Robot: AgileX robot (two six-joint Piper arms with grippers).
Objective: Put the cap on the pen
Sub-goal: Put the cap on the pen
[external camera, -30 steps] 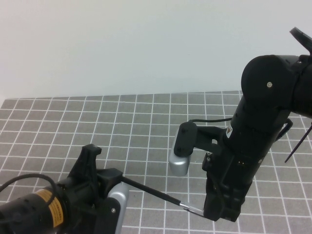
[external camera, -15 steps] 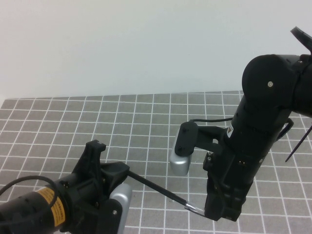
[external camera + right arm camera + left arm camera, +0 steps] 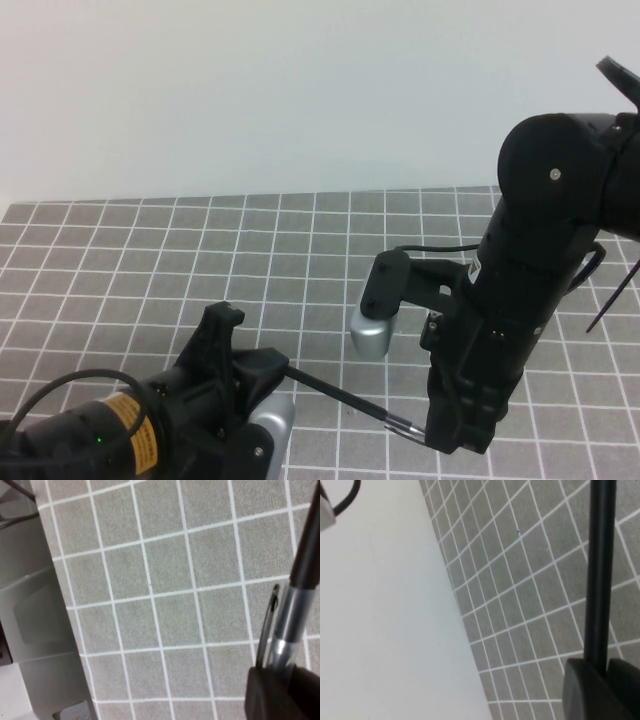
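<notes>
Above the grid mat (image 3: 150, 250), the left gripper (image 3: 262, 365) pinches the black pen (image 3: 335, 392) by its rear end. The right gripper (image 3: 455, 435) is clamped on the translucent cap (image 3: 285, 625), with the pen's tip inside it.

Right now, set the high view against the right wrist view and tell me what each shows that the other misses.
Only the high view shows both arms: the left claw at the near left shut on the pen, and the right claw at the near right meeting the pen's tip end.

Only the right wrist view shows the cap up close: translucent, with its clip, held in the shut right claw, the pen's dark barrel already entering it.

Both show the grey grid mat and the pen pointing into the right claw.
</notes>
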